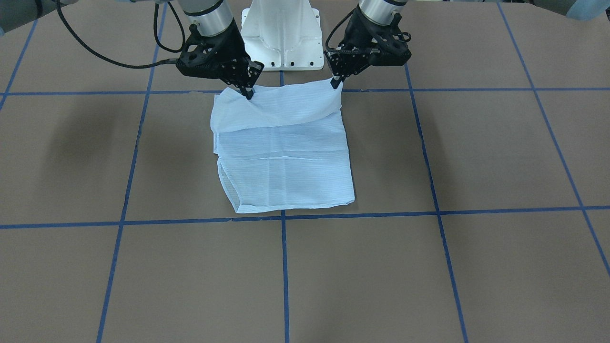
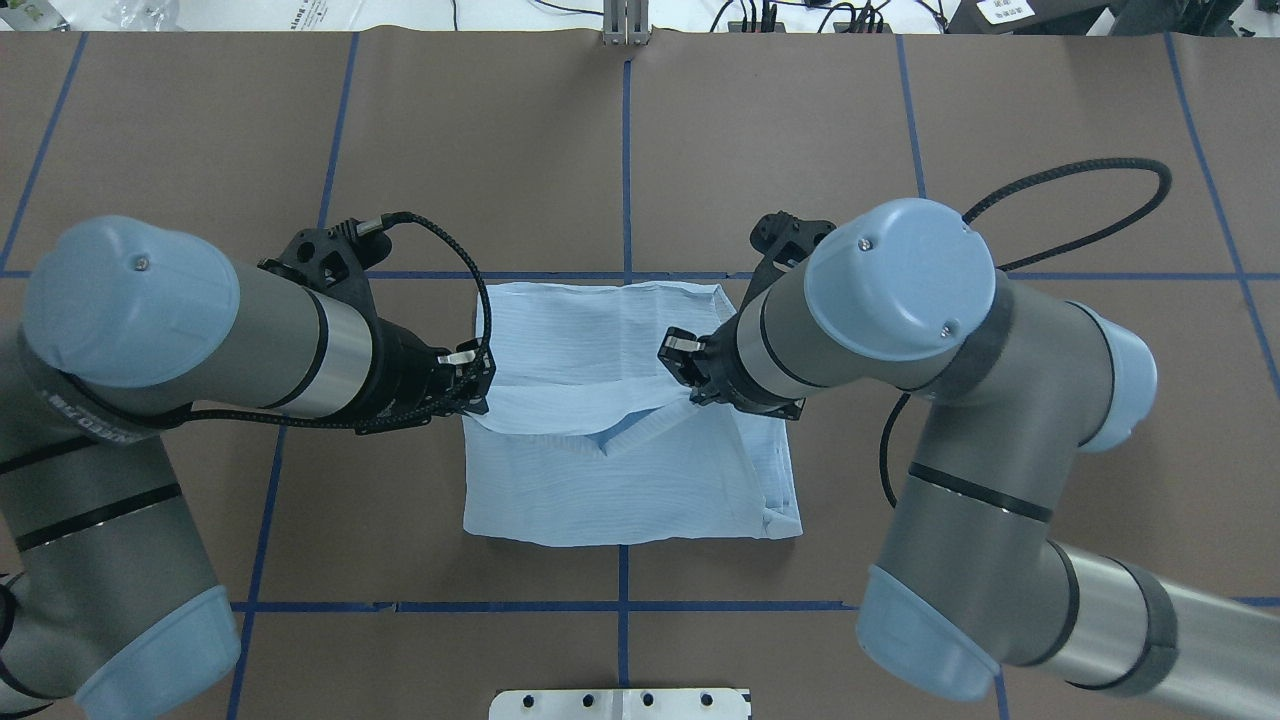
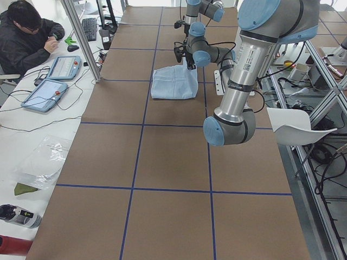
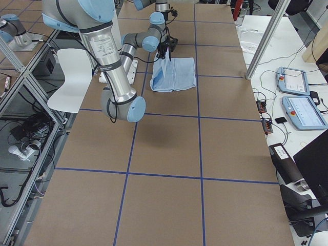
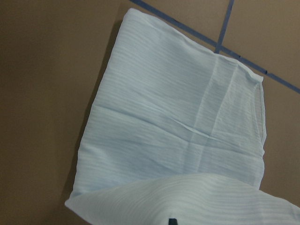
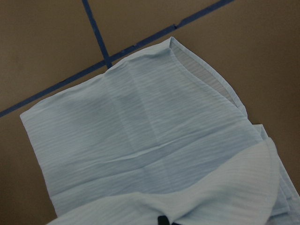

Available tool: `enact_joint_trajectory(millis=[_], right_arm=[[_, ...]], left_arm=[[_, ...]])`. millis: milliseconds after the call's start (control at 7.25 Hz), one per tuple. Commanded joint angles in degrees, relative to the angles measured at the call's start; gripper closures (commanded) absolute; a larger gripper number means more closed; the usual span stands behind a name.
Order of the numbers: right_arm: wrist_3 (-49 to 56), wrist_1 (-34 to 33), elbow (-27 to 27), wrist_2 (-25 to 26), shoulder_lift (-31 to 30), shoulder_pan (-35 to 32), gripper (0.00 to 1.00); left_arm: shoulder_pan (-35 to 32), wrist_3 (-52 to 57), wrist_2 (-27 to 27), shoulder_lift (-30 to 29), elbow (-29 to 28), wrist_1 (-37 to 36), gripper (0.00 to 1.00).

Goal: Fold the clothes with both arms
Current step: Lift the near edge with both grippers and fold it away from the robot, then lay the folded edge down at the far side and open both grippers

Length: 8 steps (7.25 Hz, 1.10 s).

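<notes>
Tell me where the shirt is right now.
In the front-facing view the shirt lies folded at the table's centre, its edge nearest the white pedestal lifted by the left gripper and the right gripper.

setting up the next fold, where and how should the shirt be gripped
Probably best to take the shirt by the two corners of its edge nearest the robot, one per arm, coming down from above. It lies as a flat folded rectangle, so only the edges offer a pinch. The left gripper and right gripper pinch those corners now, and the edge lifts as one flap.
</notes>
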State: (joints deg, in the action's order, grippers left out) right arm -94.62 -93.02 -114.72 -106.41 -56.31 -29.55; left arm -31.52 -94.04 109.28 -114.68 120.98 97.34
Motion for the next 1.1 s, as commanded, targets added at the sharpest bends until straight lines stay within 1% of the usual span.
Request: enact_joint_trajectory(millis=[0, 138, 414, 690, 966], right_arm=[[2.42, 0.12, 7.11, -0.02, 4.78, -2.26, 1.0], [2.51, 0.29, 10.19, -0.02, 7.33, -3.22, 1.0], [2.42, 5.62, 18.44, -0.02, 10.5, -4.63, 1.0], [2.51, 6.18, 22.86, -0.02, 11.3, -4.72, 1.0], [2.51, 7.4, 27.6, -0.11, 12.01, -4.64, 1.0]], left_arm=[[-2.31, 0.78, 0.05, -0.11, -4.24, 4.76, 1.0], [-3.28, 1.05, 0.05, -0.37, -6.78, 7.57, 1.0], [-4.34, 1.05, 0.05, -3.6, -13.19, 11.27, 1.0], [-6.18, 1.05, 0.05, -4.32, -21.27, 19.07, 1.0], [-7.24, 2.8, -0.03, -4.32, -26.13, 22.61, 1.0]])
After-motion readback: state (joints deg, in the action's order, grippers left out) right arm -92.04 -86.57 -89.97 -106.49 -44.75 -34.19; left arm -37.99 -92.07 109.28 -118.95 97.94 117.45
